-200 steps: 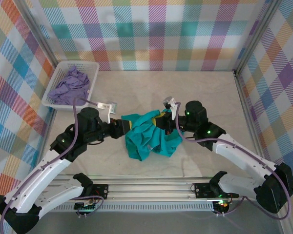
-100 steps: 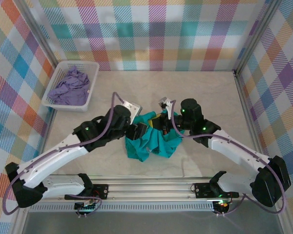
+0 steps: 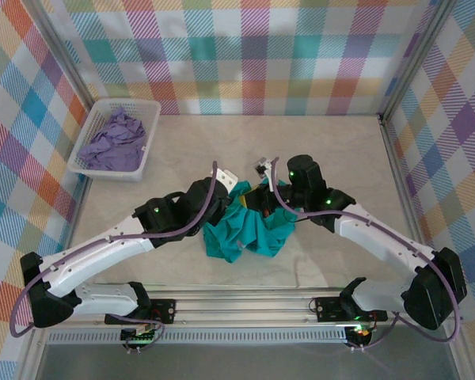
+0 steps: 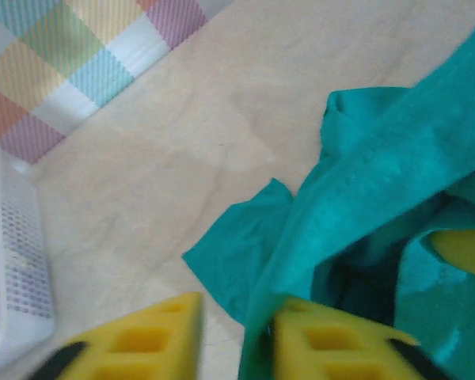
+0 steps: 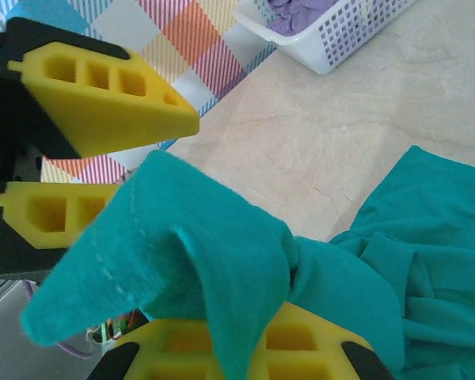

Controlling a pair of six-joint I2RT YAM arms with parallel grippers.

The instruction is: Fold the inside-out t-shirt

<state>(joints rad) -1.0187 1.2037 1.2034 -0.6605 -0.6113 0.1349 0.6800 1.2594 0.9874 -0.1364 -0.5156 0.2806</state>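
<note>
Top: shirt (image 3: 249, 231) is a crumpled teal heap mid-table (image 3: 340, 158), toward the near edge, with no flat panel and no fold line anywhere. Both grippers meet at its far side: left gripper (image 3: 226, 204) on the heap's left, right gripper (image 3: 264, 199) on its right, close together. Basket (image 3: 152, 134) with the lavender garment (image 3: 111, 142) sits well apart at far left.

Left wrist: fingers spread, bare table showing between them. A shirt edge runs along one finger's inner face, but nothing is clamped — released.

Right wrist: jaws pinched together on a peak of cloth that stands up from between them, so it's grasping the shirt. The left gripper's spread fingers sit just beside that peak, lined up to take it.

Progress, my read: barely begun. One corner or edge is lifted — can't tell which part of the shirt. Left to do: second grasp, pull it out flat, then all the folds. Tag not visible, and I can't tell which side faces out.
</note>
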